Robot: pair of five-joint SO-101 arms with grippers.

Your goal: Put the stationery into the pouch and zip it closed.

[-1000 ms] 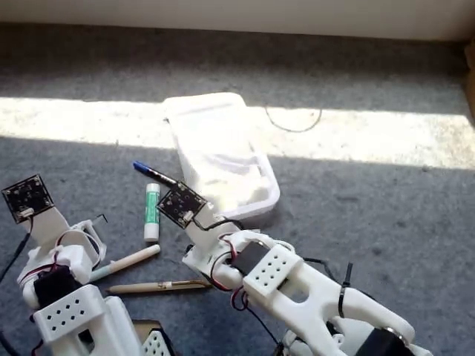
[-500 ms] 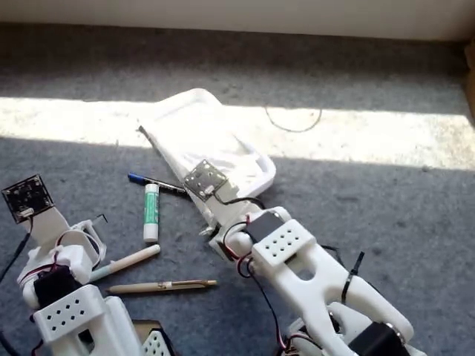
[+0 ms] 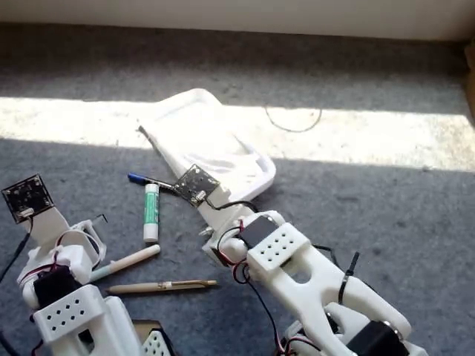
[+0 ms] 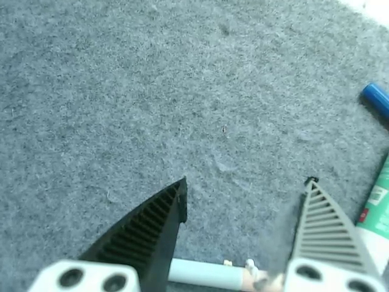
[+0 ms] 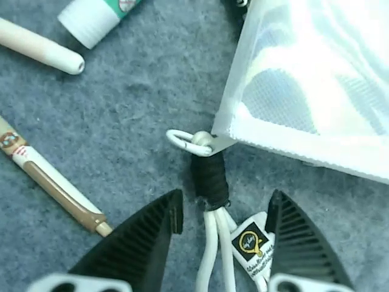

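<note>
We log the right claw point(image 5: 226, 193) spread, straddling the zipper pull point(image 5: 208, 179) at the corner of the white mesh pouch point(image 5: 316, 79). Left claw point(image 4: 247, 180) spread above the grey carpet point(image 4: 121, 91). Glue stick point(image 3: 151, 211), blue pen point(image 3: 152, 180), white pen point(image 3: 130, 261) and brown pen point(image 3: 159, 285) lie outside the pouch.

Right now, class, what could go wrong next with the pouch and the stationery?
The right gripper stands open astride the pull cord; nothing pins the pouch, so a tug may drag the whole pouch. The glue stick and brown pen lie outside it; zipping now would likely shut them out.
</note>
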